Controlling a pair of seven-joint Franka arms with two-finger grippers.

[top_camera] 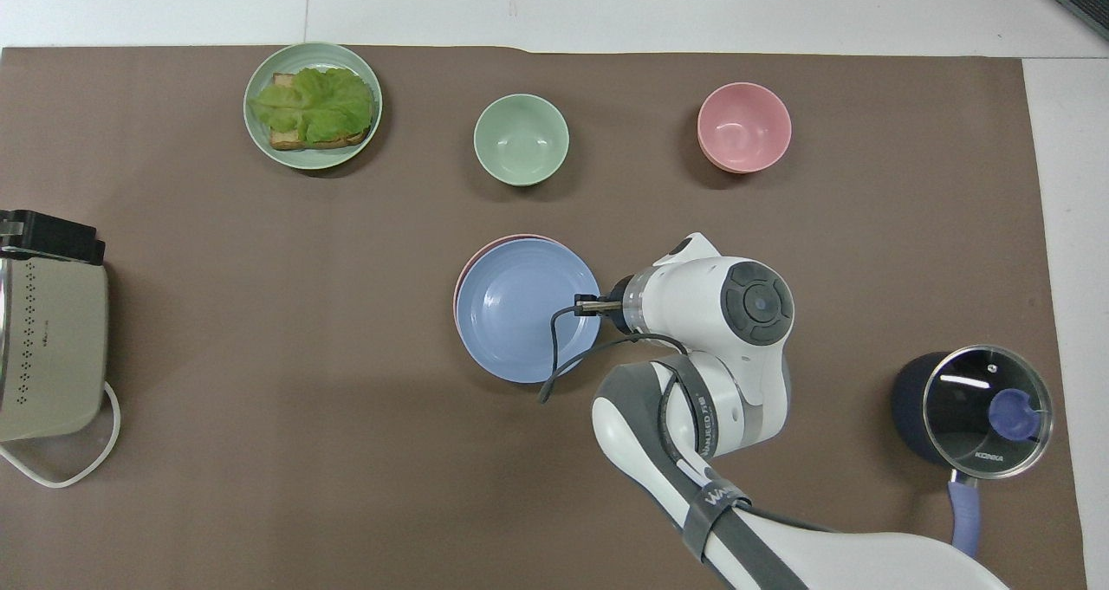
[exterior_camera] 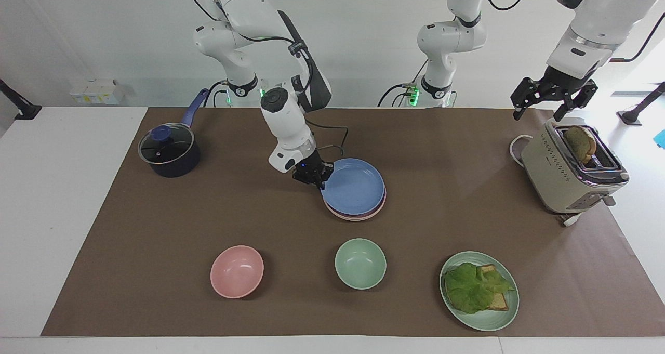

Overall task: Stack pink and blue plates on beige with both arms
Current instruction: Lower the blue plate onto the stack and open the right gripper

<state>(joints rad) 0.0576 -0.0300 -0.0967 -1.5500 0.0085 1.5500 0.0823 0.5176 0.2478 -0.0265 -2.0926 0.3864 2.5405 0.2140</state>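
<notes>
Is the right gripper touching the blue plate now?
Touching. In the facing view the right gripper is shut on the rim of the blue plate, on the side toward the right arm's end; no gap shows between them.

Right gripper (exterior_camera: 317, 179) clamped on blue plate (exterior_camera: 353, 186) rim, forearm angled steeply down. Left gripper (exterior_camera: 552, 98) waits spread above toaster (exterior_camera: 566, 174).

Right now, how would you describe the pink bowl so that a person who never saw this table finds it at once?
Start at the brown mat that covers the table and go to its edge farthest from the robots, where three dishes stand in a row. The pink bowl is the one toward the right arm's end, beside the green bowl. It alone is pink, deep and empty; the pink plate is flat, under the blue plate.
</notes>
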